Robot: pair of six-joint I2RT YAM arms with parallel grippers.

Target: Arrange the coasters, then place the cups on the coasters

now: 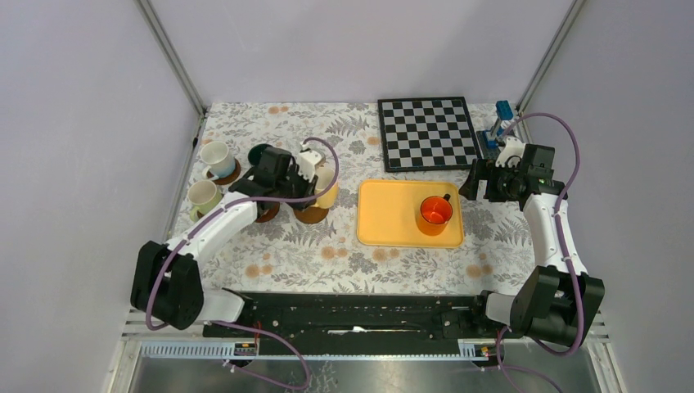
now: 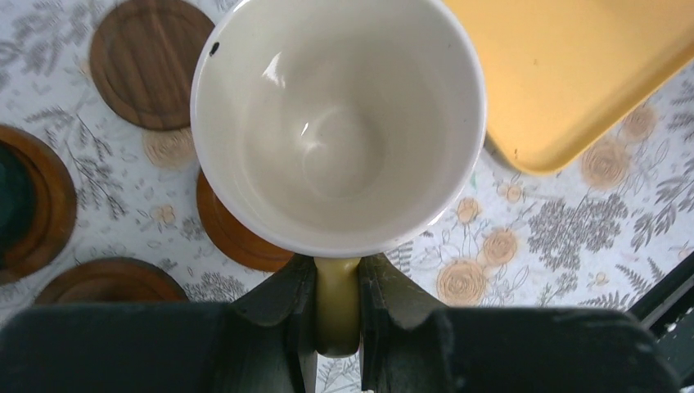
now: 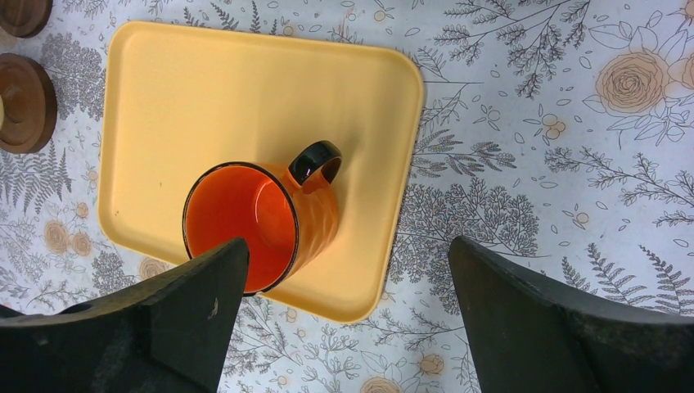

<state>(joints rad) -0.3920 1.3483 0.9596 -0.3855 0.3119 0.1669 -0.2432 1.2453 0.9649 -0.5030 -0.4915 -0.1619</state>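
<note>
My left gripper (image 1: 316, 182) (image 2: 337, 277) is shut on the handle of a cream-yellow cup (image 1: 328, 188) (image 2: 338, 123). The cup stands upright over a brown coaster (image 1: 311, 215) (image 2: 233, 236), which shows partly under it. A white-pale blue cup (image 1: 217, 156) sits on a coaster at the far left, with a light green cup (image 1: 203, 196) in front of it. A dark green cup (image 1: 261, 153) sits on a coaster (image 2: 41, 205). An orange cup (image 1: 435, 211) (image 3: 254, 219) stands on the yellow tray (image 1: 393, 221) (image 3: 205, 90). My right gripper (image 1: 481, 182) (image 3: 344, 274) hangs open just right of the tray, holding nothing.
A bare coaster (image 2: 151, 64) and another (image 2: 110, 284) lie near the held cup. Several coasters (image 3: 24, 102) show left of the tray. A chessboard (image 1: 427, 133) lies at the back, with a blue object (image 1: 501, 121) to its right. Grey walls close in both sides.
</note>
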